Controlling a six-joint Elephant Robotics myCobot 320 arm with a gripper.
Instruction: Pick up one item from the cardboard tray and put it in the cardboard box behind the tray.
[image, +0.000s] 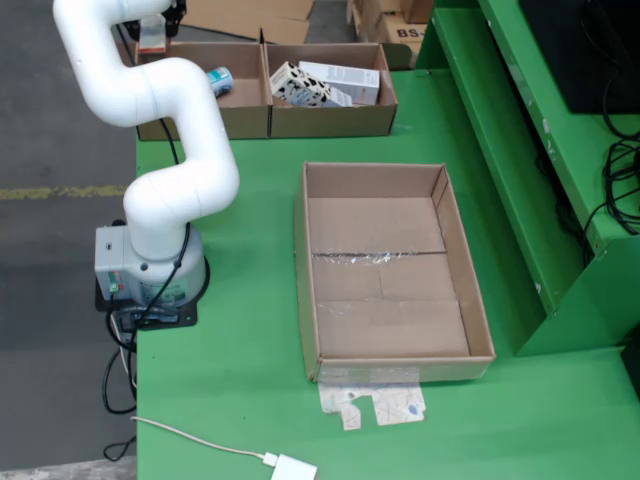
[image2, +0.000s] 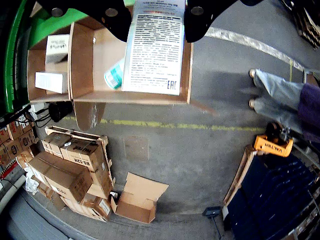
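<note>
Above the divided cardboard box (image2: 131, 95), the fingers (image2: 114, 19) clamp a printed white carton (image2: 152, 52).

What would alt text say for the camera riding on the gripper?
The gripper holds a white printed carton over a cardboard box with a teal-and-white item inside. Beyond lie grey floor and stacked cartons.

Even, soft light; wrist view fisheye-warped, its edges darkened
</note>
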